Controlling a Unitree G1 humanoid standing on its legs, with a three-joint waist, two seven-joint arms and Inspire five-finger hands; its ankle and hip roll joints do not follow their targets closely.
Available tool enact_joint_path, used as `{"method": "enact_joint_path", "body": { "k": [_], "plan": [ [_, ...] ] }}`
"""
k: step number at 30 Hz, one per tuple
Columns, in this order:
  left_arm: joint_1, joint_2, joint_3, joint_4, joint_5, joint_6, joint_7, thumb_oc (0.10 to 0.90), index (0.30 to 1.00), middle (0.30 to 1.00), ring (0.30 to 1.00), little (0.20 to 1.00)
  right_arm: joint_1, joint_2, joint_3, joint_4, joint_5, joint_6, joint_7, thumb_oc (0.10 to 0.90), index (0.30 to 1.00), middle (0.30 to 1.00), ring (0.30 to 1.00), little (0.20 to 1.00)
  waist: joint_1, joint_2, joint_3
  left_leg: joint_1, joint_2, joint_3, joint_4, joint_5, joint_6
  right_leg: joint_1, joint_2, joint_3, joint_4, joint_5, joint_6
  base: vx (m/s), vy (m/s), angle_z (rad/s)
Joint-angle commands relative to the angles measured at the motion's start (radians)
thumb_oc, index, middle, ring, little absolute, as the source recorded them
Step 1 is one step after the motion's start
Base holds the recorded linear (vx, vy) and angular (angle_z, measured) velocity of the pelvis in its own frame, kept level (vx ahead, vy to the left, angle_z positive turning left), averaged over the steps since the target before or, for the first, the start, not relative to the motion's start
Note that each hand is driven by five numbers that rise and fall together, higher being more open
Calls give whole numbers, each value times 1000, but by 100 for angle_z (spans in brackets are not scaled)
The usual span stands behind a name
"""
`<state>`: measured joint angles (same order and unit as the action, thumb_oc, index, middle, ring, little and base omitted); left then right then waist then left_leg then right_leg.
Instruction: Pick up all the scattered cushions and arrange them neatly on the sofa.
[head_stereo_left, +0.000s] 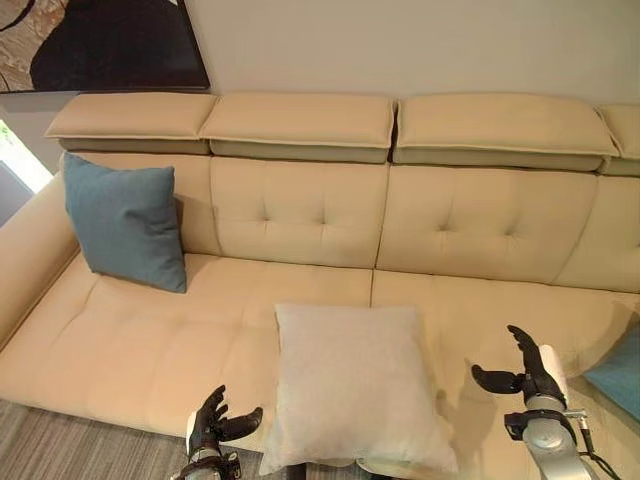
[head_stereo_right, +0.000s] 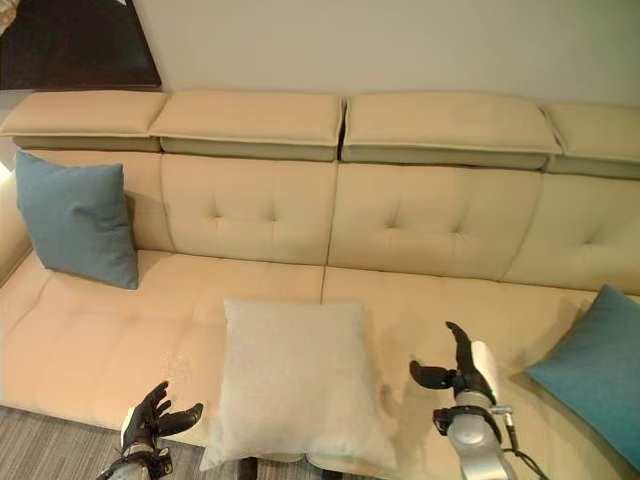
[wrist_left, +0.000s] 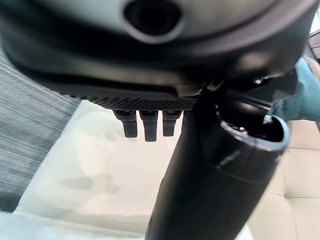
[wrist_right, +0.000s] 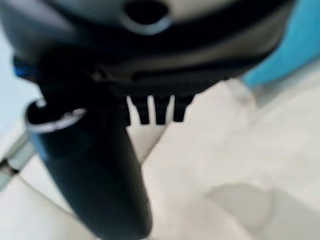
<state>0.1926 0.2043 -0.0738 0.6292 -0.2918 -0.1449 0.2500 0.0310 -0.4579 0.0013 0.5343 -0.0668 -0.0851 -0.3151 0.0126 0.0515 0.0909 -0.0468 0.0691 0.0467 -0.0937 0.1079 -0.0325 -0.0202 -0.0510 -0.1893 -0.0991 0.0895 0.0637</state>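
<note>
- While both arms flank it, the white cushion (head_stereo_left: 352, 385) lies flat on the sofa (head_stereo_left: 300, 215) seat's front edge; the left robot hand (head_stereo_left: 212, 422) and right robot hand (head_stereo_left: 530, 375) hover spread wide, holding nothing.
- Right eye view: one teal cushion (head_stereo_right: 75, 218) leans upright at the left end, another teal cushion (head_stereo_right: 595, 370) rests at the right.
- Wrist views: straight fingers (wrist_left: 145, 125) above pale fabric.

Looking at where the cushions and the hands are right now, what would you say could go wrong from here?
The cream cushion lies flat with its near edge overhanging the front of the sofa, so a nudge could tip it to the floor. Both the left hand and the right hand are open and flank it without touching, so a one-sided grasp may drag it askew. The right hand is close to the teal cushion at the right end and might knock it.
</note>
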Motion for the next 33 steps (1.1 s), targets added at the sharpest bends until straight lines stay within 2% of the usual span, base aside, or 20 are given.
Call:
{"method": "enact_joint_path", "body": {
  "k": [1, 7, 12, 19, 20, 25, 26, 31, 32, 33],
  "plan": [
    [-93, 102, 3, -75, 44, -67, 22, 800, 900, 900, 900, 900, -120, 1, 14, -41, 28, -59, -51, 800, 900, 900, 900, 900, 21, -67, -1, 29, -41, 28, 6, -138, -15, 33, -44, -41, 12, -118, 67, 0, 0, 0],
    [-134, 112, -19, -99, 44, -70, 23, 800, 900, 900, 900, 900, -166, 38, 51, 27, 52, -49, -52, 800, 900, 900, 900, 900, 28, -73, 20, -20, -38, 22, 6, -124, -15, -16, -45, -41, 12, -104, 68, -44, 1, 1],
    [-204, 83, -59, -128, -48, -89, 28, 800, 900, 900, 900, 900, -226, 114, 75, 108, 196, -60, -56, 800, 900, 900, 900, 900, 34, -86, 63, -117, -38, 4, 6, -93, -19, -106, -46, -45, 12, -85, 64, -59, -4, 8],
    [-257, 70, -90, -125, -80, -98, 38, 800, 900, 900, 900, 900, -269, 151, 100, 138, 255, -71, -59, 800, 900, 900, 900, 900, 35, -95, 84, -169, -38, -4, 6, -78, -20, -158, -48, -47, 12, -72, 62, -33, -5, 7],
    [-290, 56, -118, -101, -88, -99, 38, 800, 900, 900, 900, 900, -299, 177, 130, 162, 275, -75, -54, 800, 900, 900, 900, 900, 38, -100, 109, -191, -38, -4, 6, -71, -22, -181, -48, -43, 12, -63, 61, -42, -4, 0],
    [-333, 21, -157, -39, -119, -102, 33, 800, 900, 900, 900, 900, -330, 227, 178, 161, 316, -85, -41, 800, 900, 900, 900, 900, 41, -101, 143, -217, -38, -2, 6, -60, -25, -206, -50, -38, 12, -53, 60, -35, 5, -3],
    [-358, 2, -183, -13, -143, -102, 28, 800, 900, 900, 900, 900, -344, 261, 204, 160, 348, -93, -30, 800, 900, 900, 900, 900, 41, -99, 158, -224, -38, -1, 6, -57, -26, -214, -50, -37, 12, -49, 60, 0, 0, 0],
    [-395, -24, -236, 16, -159, -107, 7, 800, 900, 900, 900, 900, -351, 311, 284, 165, 368, -101, 17, 800, 900, 900, 900, 900, 38, -92, 187, -219, -38, 1, 6, -54, -27, -210, -52, -37, 12, -47, 59, 0, 0, 0],
    [-397, -31, -250, 16, -168, -107, 1, 742, 813, 813, 813, 813, -347, 323, 290, 165, 382, -106, 26, 571, 556, 556, 556, 556, 37, -91, 189, -217, -37, 3, 6, -55, -27, -207, -53, -37, 12, -48, 59, 0, 0, 0],
    [-399, -36, -258, 14, -172, -107, -3, 671, 707, 707, 707, 707, -343, 330, 295, 163, 393, -110, 32, 527, 491, 491, 491, 491, 36, -89, 191, -215, -37, 3, 6, -56, -26, -205, -54, -35, 12, -49, 59, 0, 0, 0]
  ]
}}
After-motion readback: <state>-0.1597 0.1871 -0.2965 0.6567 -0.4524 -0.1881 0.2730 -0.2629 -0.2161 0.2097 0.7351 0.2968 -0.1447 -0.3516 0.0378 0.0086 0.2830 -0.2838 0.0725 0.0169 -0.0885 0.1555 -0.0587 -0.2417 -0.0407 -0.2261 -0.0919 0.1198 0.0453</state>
